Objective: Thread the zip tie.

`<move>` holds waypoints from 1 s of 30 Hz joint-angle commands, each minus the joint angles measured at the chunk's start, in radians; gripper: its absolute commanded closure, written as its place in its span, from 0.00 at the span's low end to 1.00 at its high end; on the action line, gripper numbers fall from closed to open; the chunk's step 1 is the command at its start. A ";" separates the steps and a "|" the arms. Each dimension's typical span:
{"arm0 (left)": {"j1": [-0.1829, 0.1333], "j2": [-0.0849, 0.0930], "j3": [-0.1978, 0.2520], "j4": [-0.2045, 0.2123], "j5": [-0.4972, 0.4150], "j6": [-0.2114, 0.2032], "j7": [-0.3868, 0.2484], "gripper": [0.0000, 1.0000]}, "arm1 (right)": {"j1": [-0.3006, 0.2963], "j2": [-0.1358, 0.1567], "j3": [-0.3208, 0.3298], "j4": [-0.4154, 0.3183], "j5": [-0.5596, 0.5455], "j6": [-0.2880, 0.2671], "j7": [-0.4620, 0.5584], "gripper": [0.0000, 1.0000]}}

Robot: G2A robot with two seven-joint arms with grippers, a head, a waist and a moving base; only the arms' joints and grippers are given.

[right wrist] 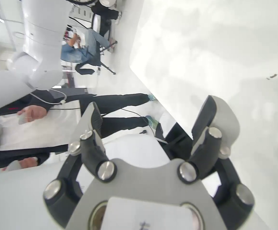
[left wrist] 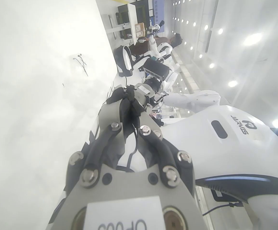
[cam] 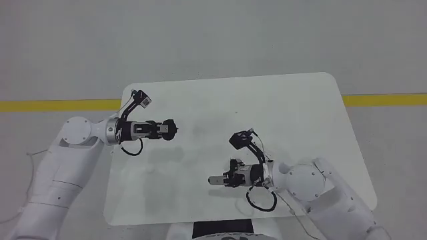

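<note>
Zip tie (left wrist: 81,63): thin dark strands lying flat on the counter (cam: 293,97), approx mid-counter, ends free. Small heads show at one end. Can't tell from the left wrist view whether it's one strip or two crossed. It touches neither end effector and is well apart from both.

Left end effector (left wrist: 124,96) (cam: 173,129): over the counter's left part, just inside the left edge, pointing twd the counter's middle. Fingers (left wrist: 110,118) are together, closed on a black object that sticks out past the tips. Arm comes in across the counter's left edge.

Right end effector (right wrist: 153,104) (cam: 213,181): over the counter's near strip, approx mid-width, pointing twd the counter's left side. Fingers (right wrist: 222,118) are spread wide apart. The counter's surface & near edge show through the gap. Arm comes in from the counter's near right corner.

The two end effectors are apart from each other, left one farther in from the counter's near edge than the right. In the left wrist view the right arm's wrist sits beyond the left's closed tips.

Small dark fleck (right wrist: 272,76) on the counter's surface past the right fingers; too small to tell what it is.
</note>
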 commanded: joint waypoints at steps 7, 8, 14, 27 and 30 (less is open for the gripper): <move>0.000 0.000 0.000 0.000 0.000 0.000 0.000 1.00 | 0.146 -0.010 -0.142 0.054 -0.387 0.045 0.159 0.00; 0.000 0.000 0.000 0.000 0.000 0.000 0.000 1.00 | 0.156 -0.011 -0.154 0.062 -0.406 0.038 0.175 0.00; 0.000 0.000 0.000 0.000 0.000 0.000 0.000 1.00 | 0.156 -0.011 -0.154 0.062 -0.406 0.038 0.175 0.00; 0.000 0.000 0.000 0.000 0.000 0.000 0.000 1.00 | 0.197 -0.026 -0.138 0.166 -0.387 0.181 0.160 0.00; 0.000 0.000 0.000 0.000 0.000 0.000 0.000 1.00 | 0.191 -0.026 -0.142 0.172 -0.392 0.171 0.145 0.00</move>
